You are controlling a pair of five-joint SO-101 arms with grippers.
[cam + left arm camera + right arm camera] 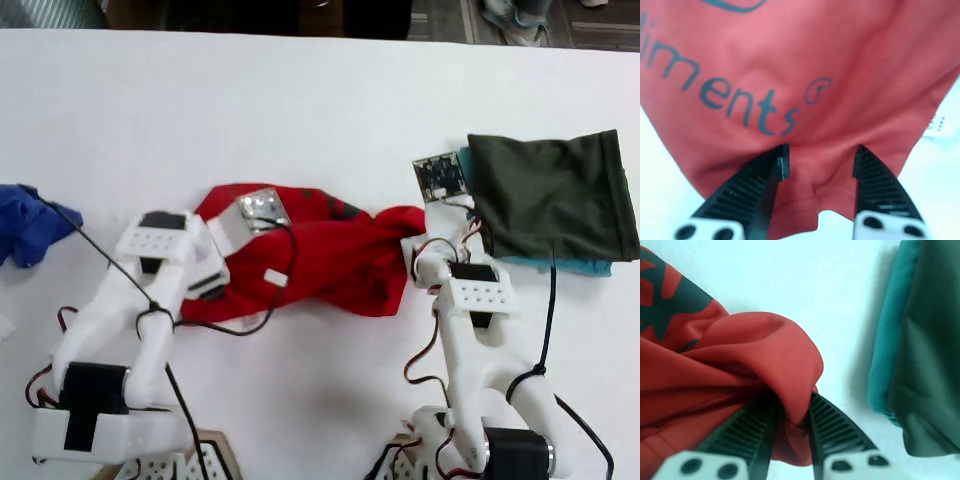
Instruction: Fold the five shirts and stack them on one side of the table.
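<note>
One red shirt (330, 265) lies mid-frame; left gripper (820, 162) jaws spread over its hem, right gripper (792, 412) pinching a bunched fold near the green shirt (555, 195), right.

White table (300, 100): its surface shows ahead of the right fingers (835, 422) and to either side of the left fingers (765, 175). Dark floor (250, 12) lies past its far edge.

red shirt (840, 60) with dark lettering, left gripper (822, 156) fingers spread astride its hem, white table (655, 170)
</note>
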